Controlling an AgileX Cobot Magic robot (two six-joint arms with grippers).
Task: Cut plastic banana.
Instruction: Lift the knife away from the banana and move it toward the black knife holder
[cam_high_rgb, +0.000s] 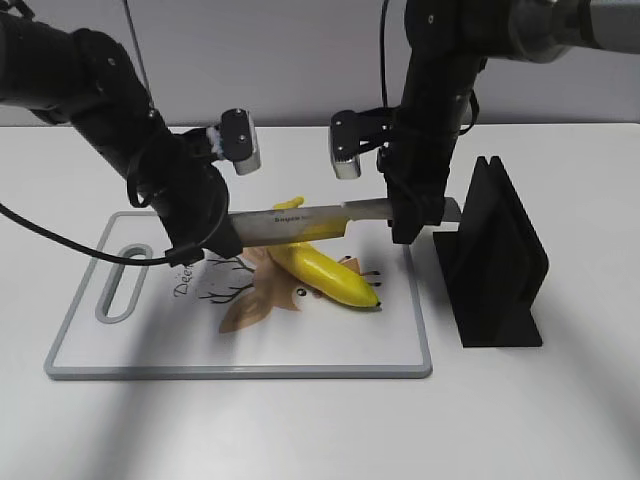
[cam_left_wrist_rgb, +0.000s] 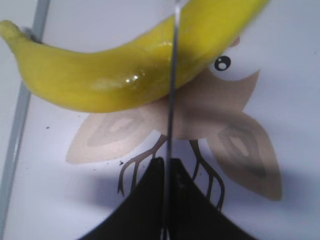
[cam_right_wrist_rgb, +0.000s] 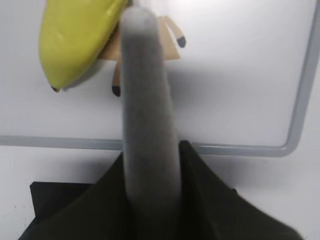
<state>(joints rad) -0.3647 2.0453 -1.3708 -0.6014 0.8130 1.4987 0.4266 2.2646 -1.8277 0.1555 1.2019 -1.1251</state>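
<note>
The plastic banana (cam_high_rgb: 325, 272) lies whole on the white cutting board (cam_high_rgb: 330, 345), over its printed deer picture. A knife (cam_high_rgb: 305, 222) is held level across the banana, near its stem half. My left gripper (cam_high_rgb: 203, 243) is shut on the blade's tip end. My right gripper (cam_high_rgb: 410, 222) is shut on the grey handle. In the left wrist view the thin blade edge (cam_left_wrist_rgb: 171, 100) crosses the banana (cam_left_wrist_rgb: 110, 75) and runs between my fingers (cam_left_wrist_rgb: 167, 164). In the right wrist view the handle (cam_right_wrist_rgb: 147, 100) fills my jaws (cam_right_wrist_rgb: 152, 150), with the banana's tip end (cam_right_wrist_rgb: 75, 40) beyond. I cannot tell whether the blade touches the banana.
A black knife stand (cam_high_rgb: 495, 255) sits on the white table just right of the board, close to my right gripper. The board's grip slot (cam_high_rgb: 122, 282) is at its left end. The board's grey rim (cam_right_wrist_rgb: 225, 149) shows under my right wrist.
</note>
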